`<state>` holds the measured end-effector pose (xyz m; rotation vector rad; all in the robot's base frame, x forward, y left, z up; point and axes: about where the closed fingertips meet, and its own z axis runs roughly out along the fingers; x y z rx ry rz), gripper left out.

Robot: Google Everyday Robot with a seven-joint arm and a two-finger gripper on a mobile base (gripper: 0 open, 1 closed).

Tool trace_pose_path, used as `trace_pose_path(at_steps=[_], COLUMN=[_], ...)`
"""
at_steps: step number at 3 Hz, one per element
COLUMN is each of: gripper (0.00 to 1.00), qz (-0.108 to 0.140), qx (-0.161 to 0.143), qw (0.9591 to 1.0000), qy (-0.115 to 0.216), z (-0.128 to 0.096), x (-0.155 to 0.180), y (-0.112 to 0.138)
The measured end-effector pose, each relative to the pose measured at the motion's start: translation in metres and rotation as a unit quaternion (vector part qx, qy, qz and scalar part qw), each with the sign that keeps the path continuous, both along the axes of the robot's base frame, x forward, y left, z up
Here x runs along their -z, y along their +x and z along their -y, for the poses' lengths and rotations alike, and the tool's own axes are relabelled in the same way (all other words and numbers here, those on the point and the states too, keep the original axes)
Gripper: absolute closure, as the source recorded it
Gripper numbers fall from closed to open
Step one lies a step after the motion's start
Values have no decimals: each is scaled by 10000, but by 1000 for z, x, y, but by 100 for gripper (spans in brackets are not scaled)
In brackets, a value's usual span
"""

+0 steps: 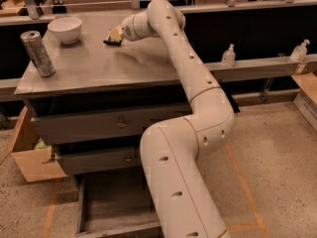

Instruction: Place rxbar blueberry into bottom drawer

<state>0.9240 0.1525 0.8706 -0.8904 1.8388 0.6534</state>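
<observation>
The rxbar blueberry is a small dark flat bar lying at the back of the cabinet top, right of the bowl. My gripper is at the end of the white arm, directly at the bar's right end and partly over it. Whether it touches the bar does not show. The bottom drawer is pulled open at the foot of the cabinet, and my arm's lower link covers its right part. The visible part of its floor holds nothing.
A white bowl and a silver can stand on the left of the cabinet top. Two upper drawers with knobs are shut. A cardboard box sits on the floor at left. Two bottles stand on a ledge at right.
</observation>
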Motion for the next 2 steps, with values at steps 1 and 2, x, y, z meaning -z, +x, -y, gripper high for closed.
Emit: trace_pose_path(at_steps=[1,2], gripper=[16,0], qz=[18,124], qx=[233,438], qw=[9994,9975], qy=[260,547], z=[-4,-7], x=[0,-2], y=[13,25])
